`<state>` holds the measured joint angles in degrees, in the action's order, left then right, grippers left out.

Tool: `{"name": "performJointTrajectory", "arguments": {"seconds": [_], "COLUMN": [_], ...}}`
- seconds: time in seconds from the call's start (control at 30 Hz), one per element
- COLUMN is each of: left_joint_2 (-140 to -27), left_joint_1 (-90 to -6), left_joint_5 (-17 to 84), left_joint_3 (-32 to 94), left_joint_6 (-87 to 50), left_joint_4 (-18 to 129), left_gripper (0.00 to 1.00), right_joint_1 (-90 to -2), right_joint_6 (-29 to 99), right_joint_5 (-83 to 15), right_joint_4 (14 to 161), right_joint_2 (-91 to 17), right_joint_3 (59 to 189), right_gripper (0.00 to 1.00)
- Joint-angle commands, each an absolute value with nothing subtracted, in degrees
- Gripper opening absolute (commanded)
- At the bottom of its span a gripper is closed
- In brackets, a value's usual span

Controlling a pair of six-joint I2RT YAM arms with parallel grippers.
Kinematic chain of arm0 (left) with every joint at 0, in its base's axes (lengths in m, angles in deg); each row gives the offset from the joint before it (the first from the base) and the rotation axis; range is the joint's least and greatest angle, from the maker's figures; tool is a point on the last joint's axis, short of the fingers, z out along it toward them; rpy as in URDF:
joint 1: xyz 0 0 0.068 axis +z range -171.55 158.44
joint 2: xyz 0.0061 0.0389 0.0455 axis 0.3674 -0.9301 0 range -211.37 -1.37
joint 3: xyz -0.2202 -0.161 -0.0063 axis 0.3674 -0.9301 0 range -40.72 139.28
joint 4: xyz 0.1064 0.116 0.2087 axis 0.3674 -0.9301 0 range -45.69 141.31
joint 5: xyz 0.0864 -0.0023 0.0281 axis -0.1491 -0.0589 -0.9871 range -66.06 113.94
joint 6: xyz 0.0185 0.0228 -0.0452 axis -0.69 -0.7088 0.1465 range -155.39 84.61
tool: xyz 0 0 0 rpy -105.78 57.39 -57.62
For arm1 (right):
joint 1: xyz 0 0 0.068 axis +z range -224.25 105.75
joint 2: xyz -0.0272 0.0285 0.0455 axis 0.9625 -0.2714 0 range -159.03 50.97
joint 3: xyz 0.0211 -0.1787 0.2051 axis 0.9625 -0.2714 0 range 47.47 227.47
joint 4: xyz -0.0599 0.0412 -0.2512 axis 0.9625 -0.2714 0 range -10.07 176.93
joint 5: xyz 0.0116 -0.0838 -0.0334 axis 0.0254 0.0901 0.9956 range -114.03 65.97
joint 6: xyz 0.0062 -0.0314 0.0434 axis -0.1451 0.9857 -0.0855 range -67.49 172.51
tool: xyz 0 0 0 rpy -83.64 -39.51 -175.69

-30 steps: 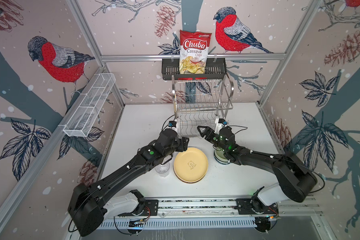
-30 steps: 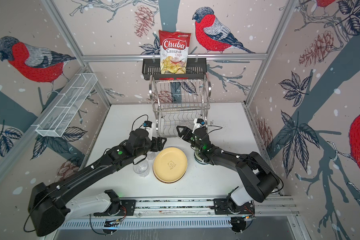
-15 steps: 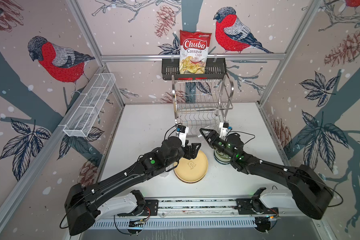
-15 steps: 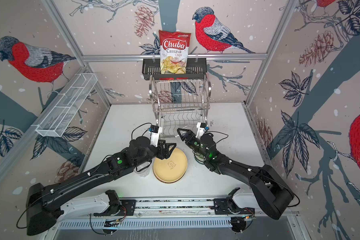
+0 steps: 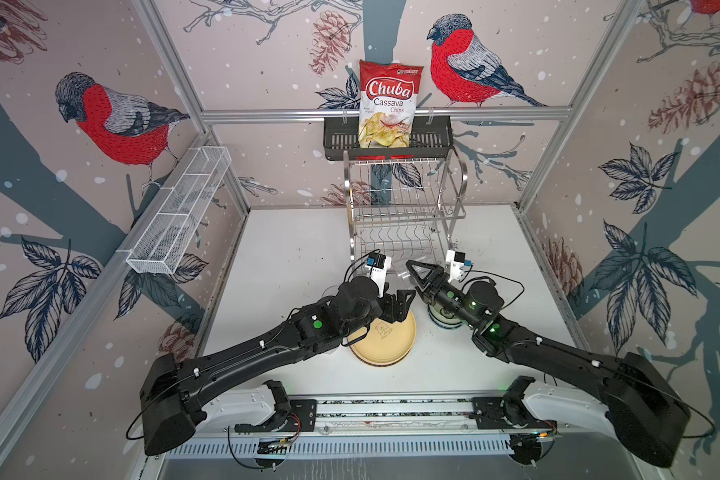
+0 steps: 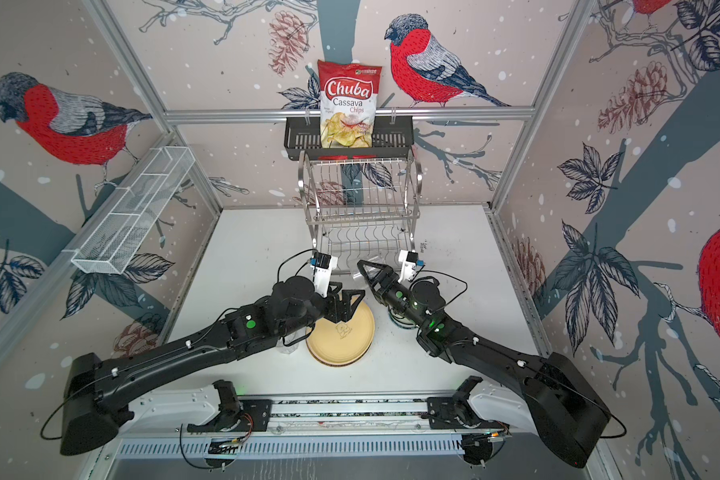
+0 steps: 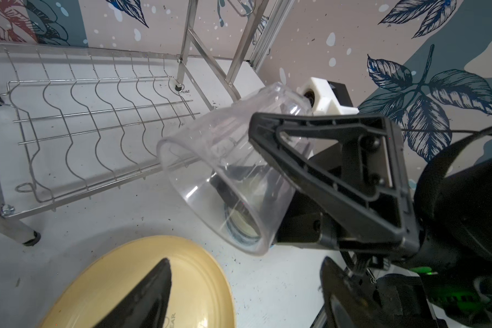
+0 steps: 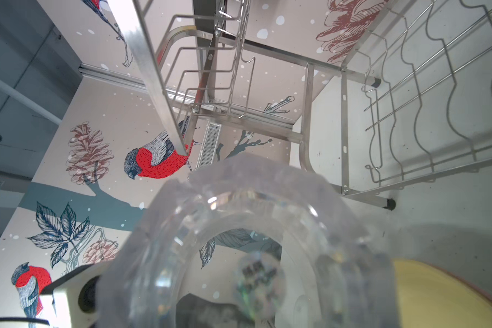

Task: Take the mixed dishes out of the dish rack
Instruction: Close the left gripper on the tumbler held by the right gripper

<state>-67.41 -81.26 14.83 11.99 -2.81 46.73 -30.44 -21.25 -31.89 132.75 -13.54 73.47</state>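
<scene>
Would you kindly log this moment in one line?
right end effector: holding clear glass | left end effector: open over cream-yellow plate | dish rack: empty

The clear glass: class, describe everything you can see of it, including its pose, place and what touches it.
The clear glass is a transparent, faceted, empty tumbler, flaring from a narrow base to a wider rim. It is tilted off upright, mouth slanting towards the table, held off the surface in front of the dish rack's lower tier, near the cream-yellow plate. Only the right end effector grips it, one black finger lying across its outer wall.
</scene>
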Motion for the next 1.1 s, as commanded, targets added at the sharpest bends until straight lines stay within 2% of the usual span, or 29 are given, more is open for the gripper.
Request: {"name": "performJointTrajectory", "arguments": {"seconds": [0.0, 0.2, 0.43, 0.53, 0.6, 0.73, 0.87, 0.97, 1.07], "left_joint_2": [-68.48, -70.62, -72.10, -71.82, -71.55, -71.21, -70.83, -70.50, -70.23], "left_joint_1": [-81.79, -83.37, -84.57, -84.66, -84.75, -84.75, -84.77, -84.75, -84.80], "left_joint_5": [14.99, 14.96, 13.86, 13.26, 12.91, 12.15, 11.72, 11.41, 11.20], "left_joint_3": [13.96, 16.00, 17.99, 18.08, 18.08, 18.25, 18.43, 18.43, 18.58], "left_joint_6": [-3.60, -4.36, -5.04, -5.11, -5.35, -5.68, -5.88, -6.04, -6.20], "left_joint_4": [49.80, 52.34, 53.06, 53.58, 53.67, 53.41, 53.07, 52.81, 52.43], "left_gripper": [0.80, 0.74, 0.55, 0.52, 0.47, 0.21, 0.06, 0.00, 0.00], "right_joint_1": [-29.67, -28.07, -26.79, -25.97, -25.54, -24.84, -24.73, -24.70, -24.70], "right_joint_6": [-22.80, -23.67, -23.98, -24.04, -24.04, -24.26, -24.26, -24.22, -24.22], "right_joint_5": [-32.08, -30.38, -29.22, -29.13, -28.97, -28.69, -28.52, -28.09, -27.63], "right_joint_4": [135.89, 135.53, 134.95, 135.08, 135.27, 135.76, 135.56, 135.01, 134.36], "right_joint_2": [-11.79, -8.64, -6.43, -6.42, -6.48, -6.68, -6.26, -5.77, -5.22], "right_joint_3": [72.89, 71.99, 72.17, 72.43, 72.44, 72.35, 72.26, 72.17, 72.08], "right_gripper": [0.20, 0.21, 0.22, 0.22, 0.22, 0.22, 0.22, 0.23, 0.28]}}
